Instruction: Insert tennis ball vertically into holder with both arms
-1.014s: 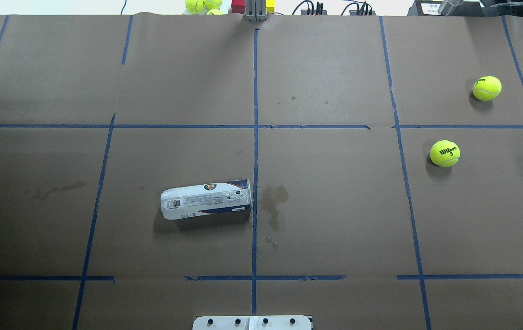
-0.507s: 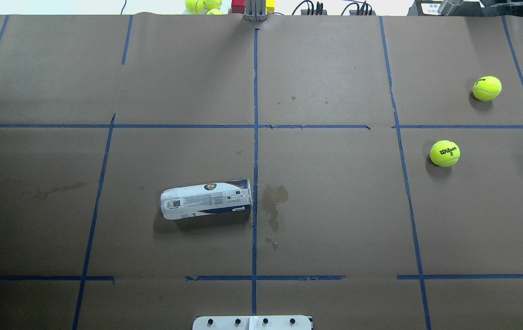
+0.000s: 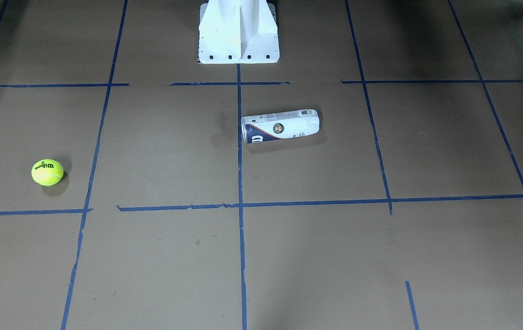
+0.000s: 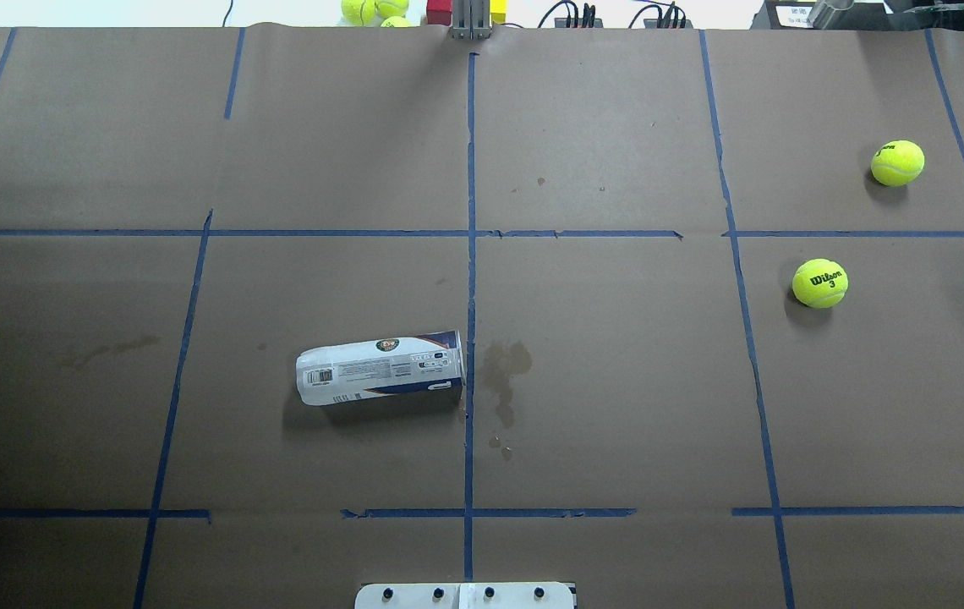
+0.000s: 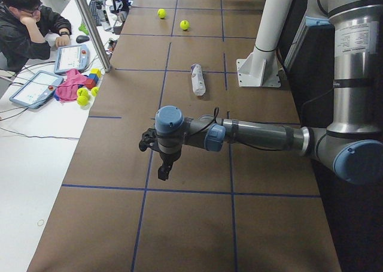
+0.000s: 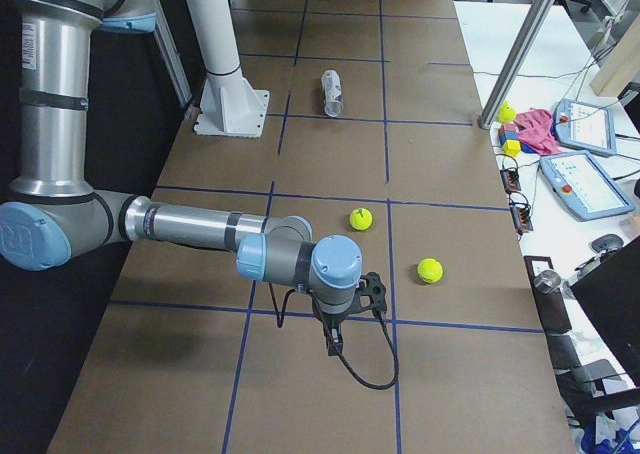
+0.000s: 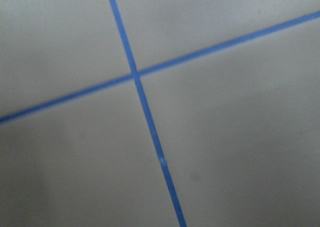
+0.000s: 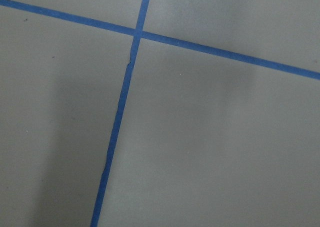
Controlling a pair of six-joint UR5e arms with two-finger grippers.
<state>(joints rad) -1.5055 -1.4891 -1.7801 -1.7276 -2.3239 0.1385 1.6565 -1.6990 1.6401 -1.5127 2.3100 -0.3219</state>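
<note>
The holder (image 4: 380,368) lies on its side on the brown paper, just left of the centre tape line; it also shows in the front view (image 3: 280,126) and the left view (image 5: 197,80). Two tennis balls rest on the right side: one marked Wilson (image 4: 820,282), one farther back (image 4: 897,162). The left gripper (image 5: 163,171) shows only in the left side view, hanging over the table's left end, far from the holder. The right gripper (image 6: 333,344) shows only in the right side view, close to the balls (image 6: 361,218). I cannot tell whether either is open or shut.
The white bolted pedestal (image 3: 238,32) stands at the robot's edge, near the holder. Blue tape lines grid the paper. More tennis balls (image 4: 372,10) and coloured blocks lie beyond the far edge. An operator (image 5: 24,20) sits at a side desk. Both wrist views show only paper and tape.
</note>
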